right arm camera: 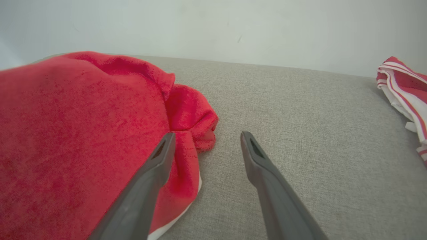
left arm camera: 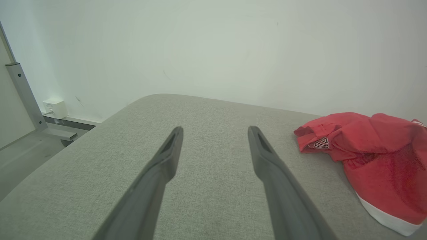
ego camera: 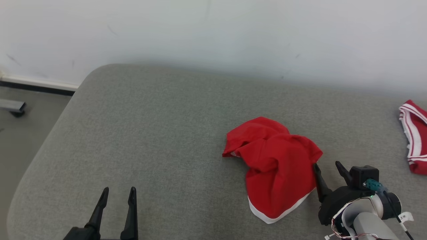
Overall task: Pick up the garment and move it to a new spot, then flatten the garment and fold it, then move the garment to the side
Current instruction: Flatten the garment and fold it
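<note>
Garment (ego camera: 272, 166) crumpled, crest (left arm camera: 321, 143) seen from left wrist view, left tool (ego camera: 119, 189) wide, right tool (ego camera: 326, 164) wide beside it

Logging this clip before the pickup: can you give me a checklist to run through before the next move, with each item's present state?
1. The right hand is open: ok.
2. The right hand is beside the red garment: ok; touching it: cannot tell.
3. The left hand is open and apart from the red garment: ok.
4. The red garment lies flat: not ok, crumpled.
5. The striped garment lies apart from the red garment: ok.
</note>
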### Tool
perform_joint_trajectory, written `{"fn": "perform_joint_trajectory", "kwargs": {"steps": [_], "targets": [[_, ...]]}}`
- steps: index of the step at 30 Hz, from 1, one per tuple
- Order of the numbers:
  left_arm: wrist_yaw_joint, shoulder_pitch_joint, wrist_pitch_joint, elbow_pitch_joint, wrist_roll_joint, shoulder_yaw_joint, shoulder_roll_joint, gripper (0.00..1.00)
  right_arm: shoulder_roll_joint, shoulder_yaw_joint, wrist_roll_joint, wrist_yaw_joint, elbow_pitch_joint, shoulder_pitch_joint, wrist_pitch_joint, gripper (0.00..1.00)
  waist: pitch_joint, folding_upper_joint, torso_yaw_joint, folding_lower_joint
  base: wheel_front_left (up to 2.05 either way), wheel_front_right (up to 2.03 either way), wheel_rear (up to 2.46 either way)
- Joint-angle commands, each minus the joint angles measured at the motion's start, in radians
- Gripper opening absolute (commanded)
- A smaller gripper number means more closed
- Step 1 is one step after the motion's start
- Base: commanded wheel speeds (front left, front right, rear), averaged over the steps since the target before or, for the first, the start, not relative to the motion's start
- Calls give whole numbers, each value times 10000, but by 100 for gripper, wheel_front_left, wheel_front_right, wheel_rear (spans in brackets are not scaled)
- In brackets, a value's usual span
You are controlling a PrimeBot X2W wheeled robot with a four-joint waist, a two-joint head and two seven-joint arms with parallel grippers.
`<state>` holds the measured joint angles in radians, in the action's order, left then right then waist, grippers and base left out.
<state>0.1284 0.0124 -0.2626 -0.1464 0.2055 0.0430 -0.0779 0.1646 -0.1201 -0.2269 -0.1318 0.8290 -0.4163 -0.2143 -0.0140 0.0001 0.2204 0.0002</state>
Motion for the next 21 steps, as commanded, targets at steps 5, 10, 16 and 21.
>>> {"fn": "perform_joint_trajectory", "kwargs": {"steps": [5,10,16,21], "targets": [[16,-349,-29,-121,30,32,33,100,-89,-46,-65,25,1543,-716,-139,100,-536,-1,557,-2,0,0,0],[22,-316,-29,-121,48,-100,1,100,-335,-323,-359,26,2409,-972,-236,0,-573,-1,533,-2,0,0,0],[24,-192,-29,-122,-31,-304,1,100,-99,-274,-743,26,2457,-1135,-471,0,-401,-1,213,-2,0,0,0],[25,-106,-29,-101,-75,-373,30,100,368,-8,-879,26,1612,-964,-514,0,-240,-1,-49,-2,0,0,0]]}}
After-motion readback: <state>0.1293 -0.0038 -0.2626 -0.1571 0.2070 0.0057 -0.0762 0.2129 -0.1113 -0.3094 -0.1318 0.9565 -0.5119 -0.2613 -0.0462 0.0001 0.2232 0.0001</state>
